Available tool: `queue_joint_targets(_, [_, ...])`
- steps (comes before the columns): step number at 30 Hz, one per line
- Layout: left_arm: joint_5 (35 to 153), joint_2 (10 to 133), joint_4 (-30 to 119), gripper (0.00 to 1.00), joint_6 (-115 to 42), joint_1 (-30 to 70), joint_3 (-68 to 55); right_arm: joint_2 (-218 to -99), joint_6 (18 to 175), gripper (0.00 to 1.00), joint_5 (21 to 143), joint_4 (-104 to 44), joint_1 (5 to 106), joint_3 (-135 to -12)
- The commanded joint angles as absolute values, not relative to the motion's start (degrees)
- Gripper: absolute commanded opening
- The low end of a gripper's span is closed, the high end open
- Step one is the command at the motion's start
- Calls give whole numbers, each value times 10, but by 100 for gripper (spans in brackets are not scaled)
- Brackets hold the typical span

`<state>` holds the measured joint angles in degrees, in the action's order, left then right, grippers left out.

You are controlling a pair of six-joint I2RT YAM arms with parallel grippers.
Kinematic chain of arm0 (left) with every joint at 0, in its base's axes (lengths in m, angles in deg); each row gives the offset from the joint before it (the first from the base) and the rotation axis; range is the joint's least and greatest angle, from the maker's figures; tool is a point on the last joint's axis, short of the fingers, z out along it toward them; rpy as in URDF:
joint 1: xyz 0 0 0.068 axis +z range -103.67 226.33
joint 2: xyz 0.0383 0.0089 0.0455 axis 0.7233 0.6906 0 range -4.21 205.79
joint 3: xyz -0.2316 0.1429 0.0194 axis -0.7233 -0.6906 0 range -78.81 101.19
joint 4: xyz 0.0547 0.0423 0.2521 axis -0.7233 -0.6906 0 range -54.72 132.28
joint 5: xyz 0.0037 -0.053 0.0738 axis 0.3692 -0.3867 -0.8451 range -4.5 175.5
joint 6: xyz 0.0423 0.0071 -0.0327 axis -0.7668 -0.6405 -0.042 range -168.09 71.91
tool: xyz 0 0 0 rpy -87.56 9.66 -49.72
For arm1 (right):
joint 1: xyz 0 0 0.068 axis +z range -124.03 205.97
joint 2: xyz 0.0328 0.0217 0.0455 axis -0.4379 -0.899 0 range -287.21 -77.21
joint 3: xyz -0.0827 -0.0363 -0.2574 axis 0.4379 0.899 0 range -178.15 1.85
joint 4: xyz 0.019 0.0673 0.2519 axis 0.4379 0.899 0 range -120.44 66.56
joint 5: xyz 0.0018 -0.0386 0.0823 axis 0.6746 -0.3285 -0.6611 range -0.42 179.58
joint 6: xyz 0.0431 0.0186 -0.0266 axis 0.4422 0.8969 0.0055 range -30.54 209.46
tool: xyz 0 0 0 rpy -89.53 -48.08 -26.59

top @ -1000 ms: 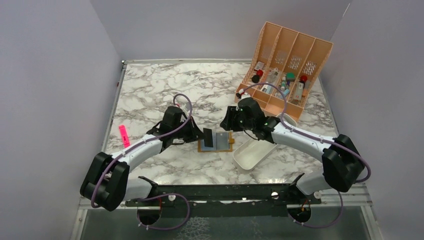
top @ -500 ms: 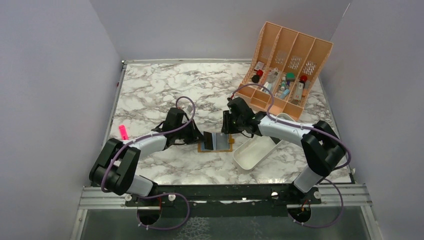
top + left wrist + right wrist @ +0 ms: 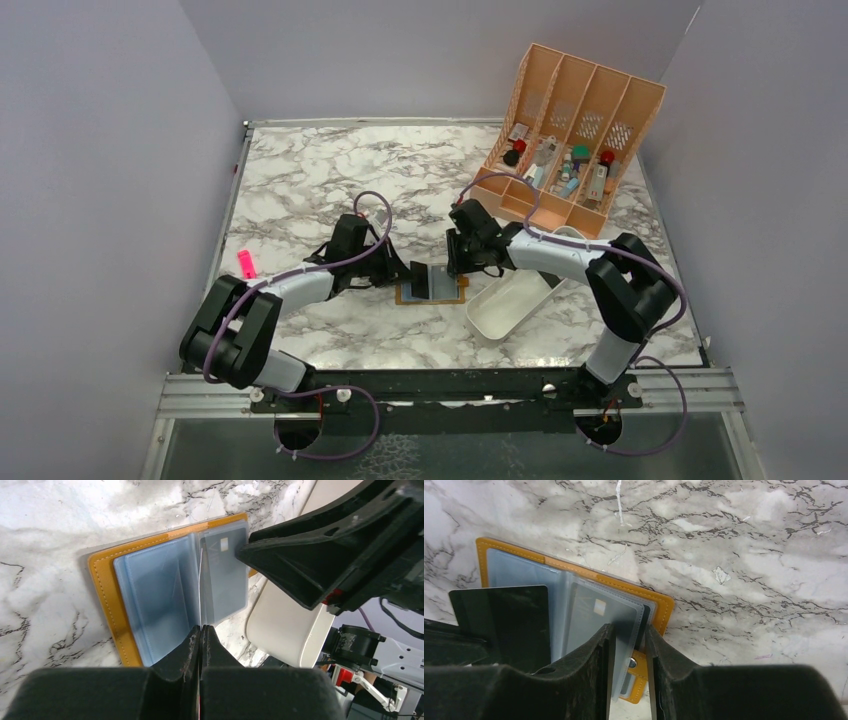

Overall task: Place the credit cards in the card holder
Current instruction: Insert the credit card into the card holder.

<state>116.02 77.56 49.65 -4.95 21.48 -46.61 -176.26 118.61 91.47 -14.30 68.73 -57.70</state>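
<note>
a white marble-patterned table (image 3: 320, 180) with grey veins fills the floor of a booth of plain pale lilac walls (image 3: 100, 150). at the far right stands a peach slotted organiser (image 3: 585, 85). a white tray (image 3: 500, 315) lies at the right, nearer in, and a pink marker (image 3: 247, 268) lies by the left edge.

the card holder (image 3: 107, 605) lies open and flat at the middle of the table, between the two arms and just left of the tray. a grey credit card (image 3: 225, 575) with a small chip sits on its right page, under clear sleeves.

the left gripper (image 3: 201, 630) has its jaws pressed together on a thin card held above the holder. that card is edge-on from the left wrist and dark from the right wrist. the right gripper (image 3: 629, 630) hangs over the right page, jaws a little apart with the grey card showing in the gap, clamped on nothing i can see.

from above, both grippers cover the holder's ends. the right fingers hide its far right corner. the organiser's small contents are too small to name.
</note>
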Motion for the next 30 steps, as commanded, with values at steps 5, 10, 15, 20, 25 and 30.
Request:
queue_joint_targets(5, [1194, 787, 541, 0, -26, 216, -467, -1783, 1179, 29, 930, -144, 689, -575])
queue_joint_targets(10, [1193, 803, 551, 0, -19, 217, -468, -1788, 1179, 27, 927, -148, 687, -572])
queue_joint_targets(15, [1199, 815, 562, 0, -12, 217, -471, -1790, 1178, 26, 925, -152, 688, -569])
queue_joint_targets(20, [1202, 825, 574, 0, -5, 217, -476, -1790, 1177, 26, 924, -154, 687, -566])
queue_joint_targets(25, [1205, 831, 584, 0, 8, 217, -479, -1786, 1176, 26, 926, -154, 687, -564])
queue_joint_targets(30, [1207, 843, 587, 0, 20, 217, -480, -1786, 1175, 25, 926, -154, 687, -563])
